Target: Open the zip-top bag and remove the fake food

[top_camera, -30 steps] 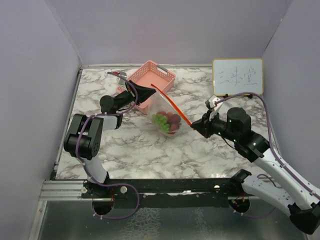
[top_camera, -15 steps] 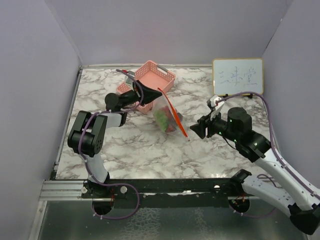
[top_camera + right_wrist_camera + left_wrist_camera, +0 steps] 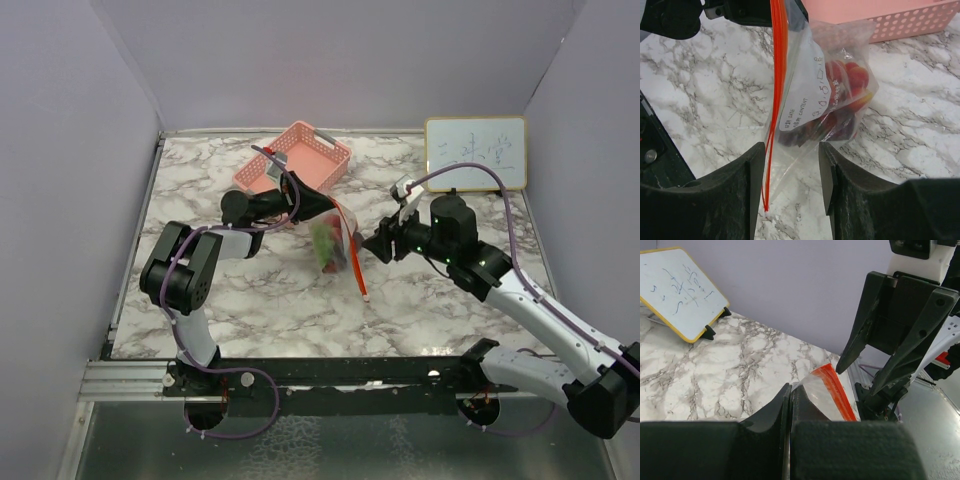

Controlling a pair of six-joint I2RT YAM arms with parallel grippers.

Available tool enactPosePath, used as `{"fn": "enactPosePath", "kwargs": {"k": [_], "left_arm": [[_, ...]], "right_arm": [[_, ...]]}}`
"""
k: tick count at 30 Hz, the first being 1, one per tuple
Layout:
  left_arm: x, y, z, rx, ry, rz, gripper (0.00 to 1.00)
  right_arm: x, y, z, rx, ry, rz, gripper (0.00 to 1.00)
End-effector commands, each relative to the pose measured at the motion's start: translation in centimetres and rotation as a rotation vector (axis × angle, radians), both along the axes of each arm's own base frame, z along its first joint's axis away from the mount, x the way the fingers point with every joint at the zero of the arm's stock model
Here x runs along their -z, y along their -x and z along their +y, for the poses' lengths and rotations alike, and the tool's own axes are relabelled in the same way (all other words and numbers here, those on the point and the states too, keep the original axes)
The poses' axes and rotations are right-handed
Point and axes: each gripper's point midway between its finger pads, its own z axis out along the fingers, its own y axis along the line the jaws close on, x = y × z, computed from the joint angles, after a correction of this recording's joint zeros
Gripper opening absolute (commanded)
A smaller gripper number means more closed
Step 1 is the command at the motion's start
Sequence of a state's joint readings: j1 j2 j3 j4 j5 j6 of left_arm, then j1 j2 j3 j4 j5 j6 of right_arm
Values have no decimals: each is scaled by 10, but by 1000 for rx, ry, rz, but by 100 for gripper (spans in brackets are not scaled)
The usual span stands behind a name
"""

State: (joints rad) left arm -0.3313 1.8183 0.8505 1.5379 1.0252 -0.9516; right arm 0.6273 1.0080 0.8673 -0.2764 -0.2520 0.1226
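Observation:
The zip-top bag [image 3: 335, 240] hangs from its upper corner, its red-orange zip strip [image 3: 352, 255] reaching toward the front above the table. My left gripper [image 3: 322, 204] is shut on the clear corner by the strip [image 3: 832, 390]; its fingertips [image 3: 790, 392] are pressed together. The fake food [image 3: 847, 95], glossy red pieces, and green ones [image 3: 322, 240], sits low in the bag. My right gripper [image 3: 377, 246] is open; the bag's lower part [image 3: 800, 125] hangs between its fingers [image 3: 756, 185], apart from both pads. The strip [image 3: 774, 100] passes close to the left finger.
The pink mesh basket [image 3: 295, 158] stands behind the bag, also seen in the right wrist view [image 3: 880, 20]. A small whiteboard [image 3: 475, 153] leans at the back right. Grey walls close in the marble table [image 3: 250, 290] on three sides.
My right gripper let go of the zip strip's end, opened and moved left around the bag. My left gripper swung right with the bag, and the strip's free end moved toward the front, still in the air.

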Motion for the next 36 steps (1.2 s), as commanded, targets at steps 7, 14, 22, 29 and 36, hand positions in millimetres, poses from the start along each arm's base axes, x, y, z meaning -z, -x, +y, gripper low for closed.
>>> {"fn": "enactPosePath", "kwargs": {"k": [7,14,22,29,36], "left_arm": [[-32,18,1,17,80,-224,0],[-40,19,2,14,94,-227,0],[-47,19,1,16,107,-231,0],[-62,29,4,26,122,-250,0],[-74,37,7,29,134,-271,0]], "right_arm": [[-2,3,20,-82,-83,4,35],[11,12,30,-129,-128,54,32],[12,11,35,-146,-143,63,39],[15,7,46,-172,-177,77,19],[1,-5,48,-144,-182,40,1]]}}
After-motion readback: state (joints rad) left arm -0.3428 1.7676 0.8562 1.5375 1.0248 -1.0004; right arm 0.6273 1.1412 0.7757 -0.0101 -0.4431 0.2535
